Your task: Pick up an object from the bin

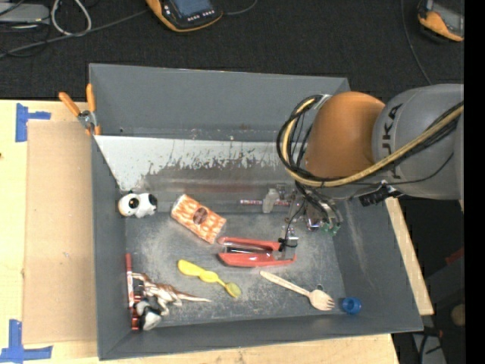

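Note:
My gripper hangs low in the right half of the bin, under the orange wrist cover. Its tip is at the right end of a flat red tool that lies across the middle of the bin floor; whether it touches the tool I cannot tell. A pale wooden fork lies just in front of the tool, pointing to the right. A yellow plastic spoon lies to the tool's lower left. An orange patterned block rests to its upper left.
A black-and-white panda ball sits by the left wall. A toy dinosaur and a red stick lie in the front left corner. A small blue cap lies front right. A grey metal piece lies by the back wall.

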Tool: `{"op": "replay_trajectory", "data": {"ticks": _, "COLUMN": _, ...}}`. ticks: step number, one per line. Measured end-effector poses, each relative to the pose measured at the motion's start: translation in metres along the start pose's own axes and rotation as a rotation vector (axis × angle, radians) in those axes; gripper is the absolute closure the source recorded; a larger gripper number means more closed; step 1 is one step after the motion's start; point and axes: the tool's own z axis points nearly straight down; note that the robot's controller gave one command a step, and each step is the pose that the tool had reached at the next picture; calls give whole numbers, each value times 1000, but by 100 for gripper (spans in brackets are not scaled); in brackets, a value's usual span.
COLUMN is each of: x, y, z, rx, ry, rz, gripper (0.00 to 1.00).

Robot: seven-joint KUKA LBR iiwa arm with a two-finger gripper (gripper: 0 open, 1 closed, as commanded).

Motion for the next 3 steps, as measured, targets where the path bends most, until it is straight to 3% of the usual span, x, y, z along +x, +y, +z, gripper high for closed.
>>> {"op": "replay_trajectory", "data": {"ticks": 1, "x": -2, "y": 0, "z": -4, "rx": 0, "ry": -7, "rz": 0, "gripper": 0}}
{"op": "replay_trajectory", "data": {"ticks": 2, "x": 15, "y": -13, "z": 59, "rx": -3, "ry": 7, "rz": -28, "gripper": 0}}
{"op": "replay_trajectory", "data": {"ticks": 3, "x": 13, "y": -14, "z": 5, "rx": -2, "ry": -20, "rz": 156, "gripper": 0}}
